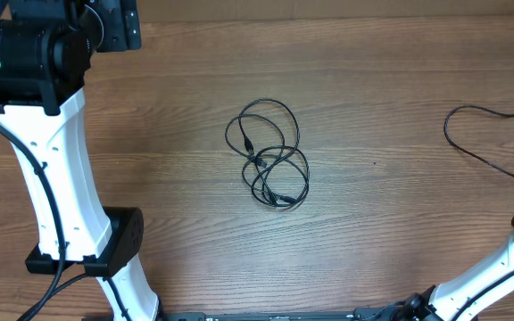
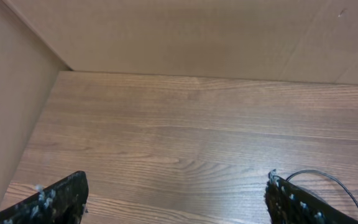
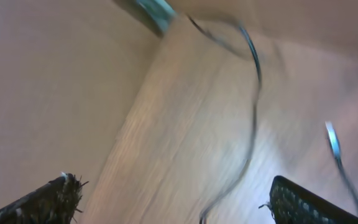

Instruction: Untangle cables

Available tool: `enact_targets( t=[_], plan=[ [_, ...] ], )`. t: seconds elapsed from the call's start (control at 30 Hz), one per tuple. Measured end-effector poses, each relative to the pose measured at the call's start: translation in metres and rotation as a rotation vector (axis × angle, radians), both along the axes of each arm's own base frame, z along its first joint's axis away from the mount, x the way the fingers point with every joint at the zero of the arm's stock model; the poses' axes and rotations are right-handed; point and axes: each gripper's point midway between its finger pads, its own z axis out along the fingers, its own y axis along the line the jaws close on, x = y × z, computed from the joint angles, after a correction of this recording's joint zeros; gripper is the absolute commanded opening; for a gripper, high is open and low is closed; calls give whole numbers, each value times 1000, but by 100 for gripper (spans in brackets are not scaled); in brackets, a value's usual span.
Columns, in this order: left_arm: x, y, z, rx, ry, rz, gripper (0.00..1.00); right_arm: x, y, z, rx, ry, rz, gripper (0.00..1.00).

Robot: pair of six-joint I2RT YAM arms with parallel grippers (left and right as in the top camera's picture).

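1. A table with a brown wood-grain top fills the overhead view, and its grain runs left to right.
2. In the left wrist view, a plain tan back wall meets the table's far edge in a straight seam.
3. A tan side wall stands along the table's left edge there and joins the back wall at a corner.
4. The right wrist view is blurred. A grey-green object sits at its top edge, too smeared to identify.

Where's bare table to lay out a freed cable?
Bare wooden table between the tangled coil of thin black cables and the loose black cable strand at right; also between coil and white left arm. Crowded: centre, right edge.
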Motion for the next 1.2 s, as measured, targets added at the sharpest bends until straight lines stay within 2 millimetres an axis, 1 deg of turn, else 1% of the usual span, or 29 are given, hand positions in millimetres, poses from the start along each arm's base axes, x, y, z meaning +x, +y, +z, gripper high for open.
enact_targets(
  t=[0.03,0.07,0.1,0.23,0.43,0.6,0.7,0.83,0.87,0.9,0.93,0.97,1.0,1.03,1.1,1.2],
  plan=[
    [0,0,-1,1,3,0,91,-14,8,-16,79,65,-54,96],
    [1,0,-1,1,5,-1,91,-16,9,-20,94,80,-65,96],
    [1,0,-2,3,7,-2,91,-22,11,-29,126,114,-94,96],
    [2,0,-3,6,9,-5,91,-50,14,-74,231,270,-249,96],
    [0,0,-4,7,17,-5,91,-66,17,-114,300,357,-372,97],
    [-2,0,-6,8,29,-5,92,-92,37,-165,419,487,-483,97],
    [-2,0,-6,8,30,-5,92,-105,49,-196,465,547,-520,97],
    [-2,0,-7,8,30,-5,91,-116,59,-226,494,591,-538,97],
    [-2,0,-7,8,31,-5,92,-119,61,-235,500,600,-539,95],
    [-2,0,-7,8,32,-5,92,-122,64,-242,504,606,-542,81],
    [-2,0,-7,8,33,-5,92,-124,66,-251,505,613,-537,57],
    [-2,0,-7,8,33,-5,92,-127,69,-256,513,619,-548,13],
    [-2,0,-7,8,33,-5,92,-130,71,-263,514,625,-548,4],
    [-2,0,-7,8,33,-5,91,-128,71,-268,519,610,-546,4],
    [-2,0,-7,8,32,-5,92,-122,69,-269,519,572,-544,4],
    [-2,0,-7,8,33,-5,92,-103,66,-269,536,487,-504,4]
  ],
)
